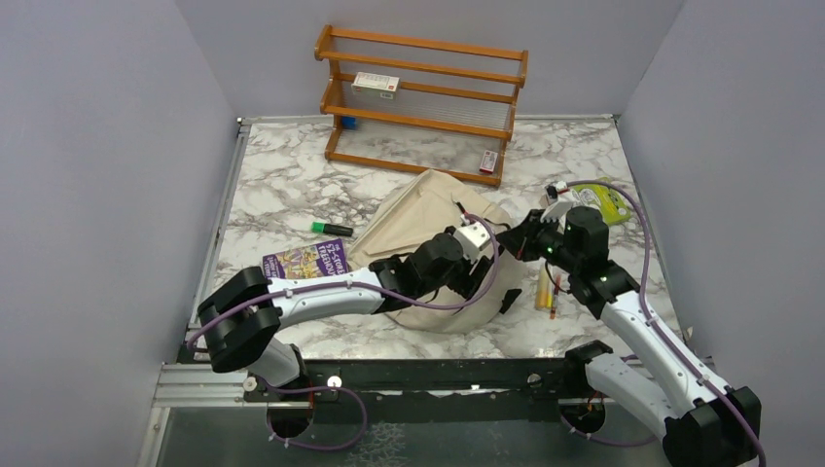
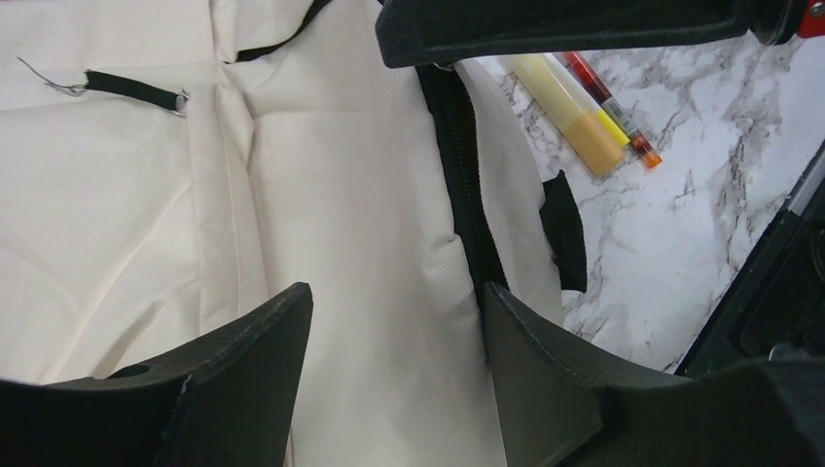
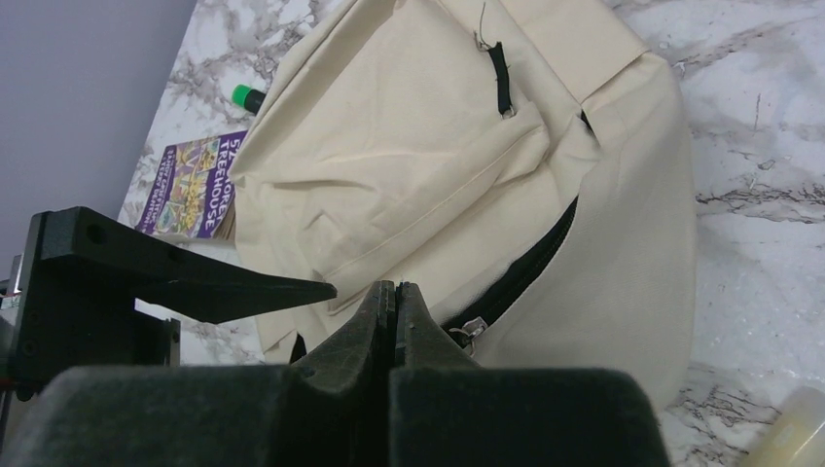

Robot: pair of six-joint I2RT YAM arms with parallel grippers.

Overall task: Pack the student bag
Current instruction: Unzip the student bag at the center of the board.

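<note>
**Left tool** (image 2: 394, 302): your jaws stand wide, astride cream fabric beside the black zipper (image 2: 462, 185).
**Right tool** (image 3: 394, 292): pressed shut, nothing seen between; the zipper pull (image 3: 474, 336) lies just beside it.
**Student bag** (image 1: 418, 209): slumped mid marble surface (image 1: 282, 185), between your arms.
**Handling, judged:** soft, light, shapeless, apt to bunch and slide. Take hold at the stiffer zipper edge or pull, not loose cloth.

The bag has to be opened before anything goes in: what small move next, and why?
Probably close the left gripper on the student bag fabric between its open jaws, beside the zipper. The zipper looks shut, and the right gripper sits shut by the pull; whether it holds it I cannot tell. Pinning the fabric should steady the bag.
</note>
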